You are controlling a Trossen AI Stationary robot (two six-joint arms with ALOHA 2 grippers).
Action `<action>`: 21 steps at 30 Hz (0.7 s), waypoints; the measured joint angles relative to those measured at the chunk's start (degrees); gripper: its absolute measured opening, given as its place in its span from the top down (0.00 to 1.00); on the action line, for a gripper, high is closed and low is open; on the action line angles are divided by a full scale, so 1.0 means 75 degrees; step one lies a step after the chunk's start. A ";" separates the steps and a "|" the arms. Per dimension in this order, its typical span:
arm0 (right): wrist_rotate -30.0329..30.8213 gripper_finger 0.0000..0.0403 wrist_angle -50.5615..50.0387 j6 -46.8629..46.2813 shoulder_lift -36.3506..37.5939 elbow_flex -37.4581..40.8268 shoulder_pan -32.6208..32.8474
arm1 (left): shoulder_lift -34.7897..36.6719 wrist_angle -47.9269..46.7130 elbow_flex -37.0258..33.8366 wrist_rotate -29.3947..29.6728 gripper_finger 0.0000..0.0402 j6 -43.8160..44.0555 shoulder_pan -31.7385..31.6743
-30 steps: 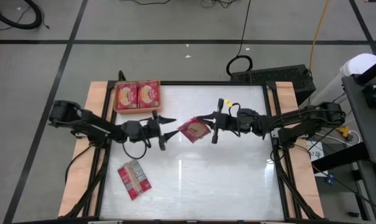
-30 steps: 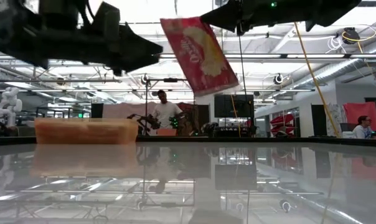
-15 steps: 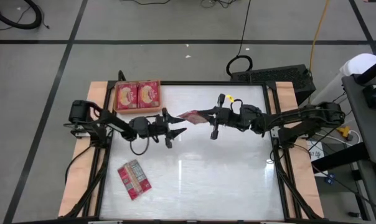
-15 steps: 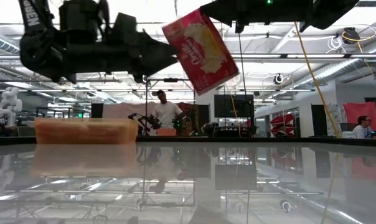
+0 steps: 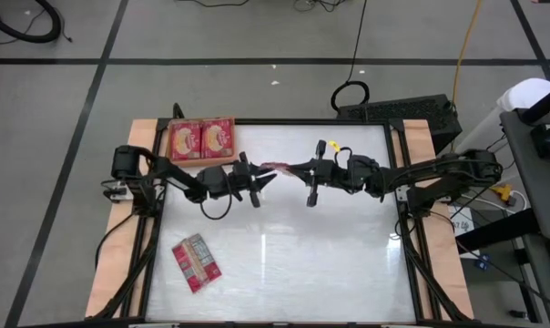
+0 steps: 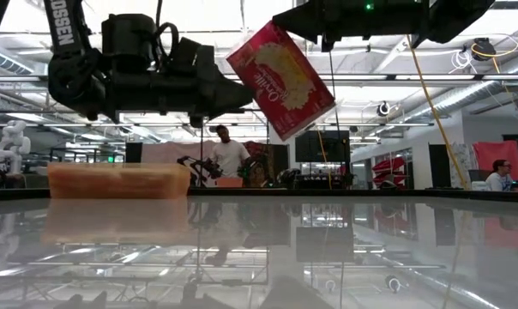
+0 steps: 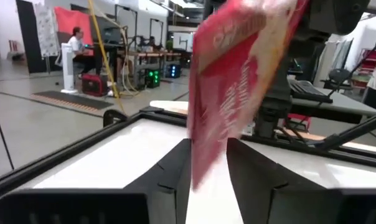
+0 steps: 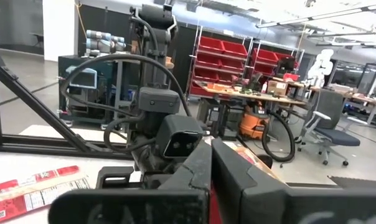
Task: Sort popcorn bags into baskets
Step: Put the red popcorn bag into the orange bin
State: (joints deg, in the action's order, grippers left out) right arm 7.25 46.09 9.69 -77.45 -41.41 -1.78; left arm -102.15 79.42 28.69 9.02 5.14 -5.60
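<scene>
Red popcorn bag [image 7: 238, 81] mid-air between both grippers' fingers [image 7: 175, 171].

Left arm [image 6: 66, 34] reads "OSSEN"; bag print partly legible.

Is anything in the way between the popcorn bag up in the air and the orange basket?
Nothing visible blocks it. The popcorn bag hangs from the right gripper, with the left gripper around its lower edge. The table between it and the orange basket looks bare, though two bags already fill it.
</scene>
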 joint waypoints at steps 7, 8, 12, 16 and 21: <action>-0.0005 1.00 0.0031 -0.0032 0.0003 0.0000 0.0003 | 0.0000 0.0032 -0.0006 -0.0285 0.62 -0.0053 -0.0057; -0.0003 1.00 0.0039 -0.0032 0.0003 0.0000 0.0003 | 0.0000 0.0047 -0.0006 -0.0419 0.60 -0.0107 -0.0059; -0.0003 1.00 0.0039 -0.0032 0.0003 0.0000 0.0000 | 0.0000 0.0057 -0.0007 -0.0874 0.57 -0.0380 -0.0055; 0.0003 1.00 -0.0248 -0.0129 0.0006 0.0000 0.0000 | 0.0000 0.0058 -0.0012 -0.1085 0.77 -0.0694 -0.0054; 0.0047 1.00 -0.1031 -0.0552 0.0020 -0.0006 -0.0003 | 0.0000 -0.0426 -0.0018 -0.1279 0.94 -0.0811 -0.0146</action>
State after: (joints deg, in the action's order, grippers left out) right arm 7.60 38.35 5.55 -77.30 -41.45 -1.80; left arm -102.15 76.22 28.56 -0.57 -0.94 -6.69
